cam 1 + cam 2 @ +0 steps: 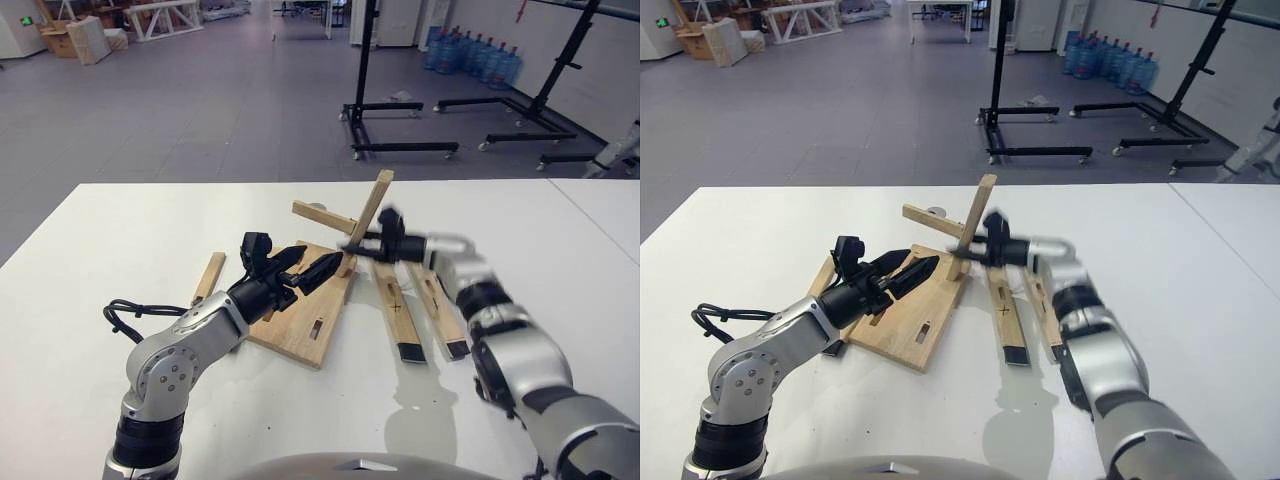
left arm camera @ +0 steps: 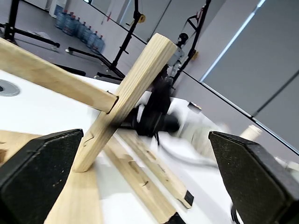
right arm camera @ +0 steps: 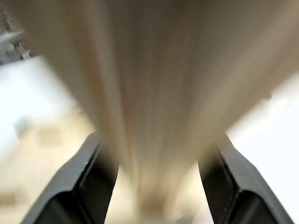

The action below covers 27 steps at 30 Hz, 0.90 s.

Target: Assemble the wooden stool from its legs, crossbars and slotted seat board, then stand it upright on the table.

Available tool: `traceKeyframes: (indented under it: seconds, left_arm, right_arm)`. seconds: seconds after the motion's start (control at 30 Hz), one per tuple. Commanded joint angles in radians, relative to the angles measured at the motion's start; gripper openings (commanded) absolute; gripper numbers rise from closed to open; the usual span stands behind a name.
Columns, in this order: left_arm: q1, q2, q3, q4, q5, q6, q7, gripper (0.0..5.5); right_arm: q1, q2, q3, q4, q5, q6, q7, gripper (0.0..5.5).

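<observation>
Left eye: white table (image 1: 100, 240) in a big hall with a grey floor. Black wheeled stands (image 1: 400, 148) and blue water jugs (image 1: 470, 50) are far behind the seat board, wooden crates (image 1: 85, 38) far behind it to the left. The slotted seat board (image 1: 305, 325) lies flat on the table. A tilted leg (image 1: 370, 205) stands with its foot on the board's far edge, and a crossbar (image 1: 320, 215) sticks out of it to the left, above the board. The right gripper (image 1: 350, 247) pinches the tilted leg about halfway up, near the crossbar joint. The left gripper (image 1: 318, 262) hovers over the board's far half, fingers spread, tips near the leg's foot. Two loose legs (image 1: 395, 310) with black end caps lie flat just right of the board. A short wooden piece (image 1: 209, 277) lies just left of the board, and a black cable (image 1: 125, 318) farther left.

Right eye: same layout. A grey round disc (image 1: 935, 211) in the table shows behind the board, beside the crossbar.

Left wrist: close on the leg-crossbar joint, with the crossbar end set into the leg's side. Black fingers (image 2: 42, 163) are wide apart with nothing between them. The right gripper is blurred behind the leg.

Right wrist: blurred wood fills the frame, black fingers (image 3: 93, 182) pressed on either side of it.
</observation>
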Motion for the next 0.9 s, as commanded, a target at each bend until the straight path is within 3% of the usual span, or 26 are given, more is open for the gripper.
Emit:
traceKeyframes:
  seconds: [0.03,0.23,0.6,0.7,0.9]
  left_arm:
    - [-0.010,0.005,-0.006,-0.005,0.010,0.009,0.001,4.91]
    - [-0.013,0.003,-0.006,0.000,0.015,0.007,-0.001,4.91]
    - [-0.018,0.012,0.017,0.001,0.015,0.003,-0.004,4.91]
    - [-0.027,0.029,0.059,-0.002,-0.003,0.001,-0.004,4.91]
    - [-0.110,0.155,0.259,-0.082,-0.100,-0.011,0.005,4.91]
  right_arm:
    - [0.005,0.004,-0.002,0.023,-0.061,0.064,-0.020,3.19]
    - [-0.010,-0.007,-0.030,0.010,-0.089,0.070,-0.010,4.15]
    - [-0.080,-0.141,-0.093,-0.137,-0.095,0.201,0.024,4.19]
    - [0.004,-0.226,-0.163,-0.388,-0.039,0.301,-0.001,4.19]
    - [0.275,-0.357,-0.380,-1.143,0.007,0.686,-0.276,4.19]
